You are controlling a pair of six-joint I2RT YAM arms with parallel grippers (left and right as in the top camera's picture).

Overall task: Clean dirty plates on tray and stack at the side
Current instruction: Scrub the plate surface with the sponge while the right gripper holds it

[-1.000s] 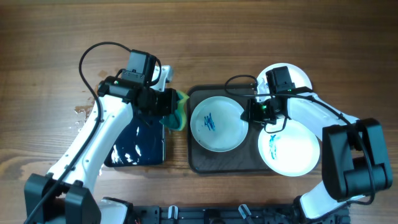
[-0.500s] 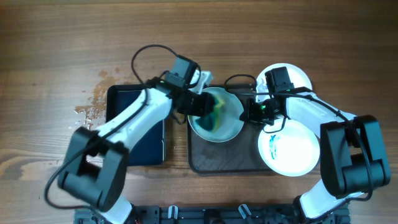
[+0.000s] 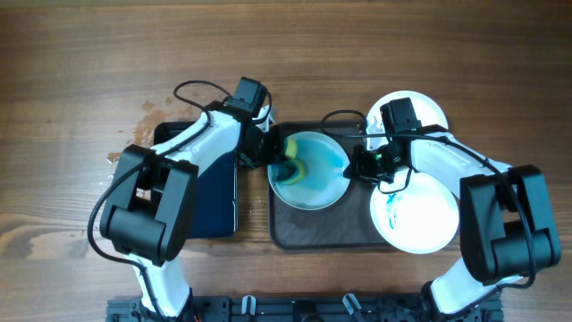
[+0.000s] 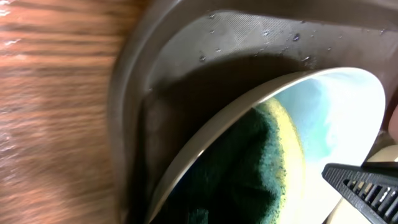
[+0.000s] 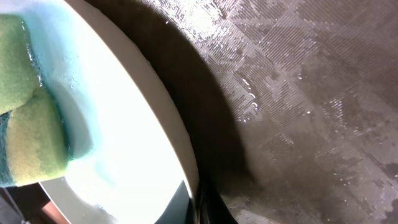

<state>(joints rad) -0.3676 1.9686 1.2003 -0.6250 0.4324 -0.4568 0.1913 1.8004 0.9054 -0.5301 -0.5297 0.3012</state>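
Observation:
A white plate [image 3: 315,172] lies on the left part of the dark brown tray [image 3: 299,231], its inside washed with teal smear. My left gripper [image 3: 279,161] is shut on a green-yellow sponge [image 3: 291,169] pressed inside the plate's left side; the sponge [image 4: 249,168] fills the left wrist view behind the rim [image 4: 205,155]. My right gripper [image 3: 357,166] is shut on the plate's right rim [image 5: 186,155], with the sponge [image 5: 25,124] at far left. A second plate [image 3: 420,219] with a blue scribble sits on the tray's right end. A third white plate [image 3: 424,109] lies over the tray's far right corner, partly under my right arm.
A glossy black tray [image 3: 201,201] with wet streaks lies left of the brown tray, under my left arm. Water spots mark the wood [image 3: 134,134] at its far left corner. The brown tray floor [image 5: 298,93] is wet.
My left arm swung right from above the black tray, carrying the sponge into the plate, then drew it toward the plate's left side. The blue scribble has spread into a teal wash.

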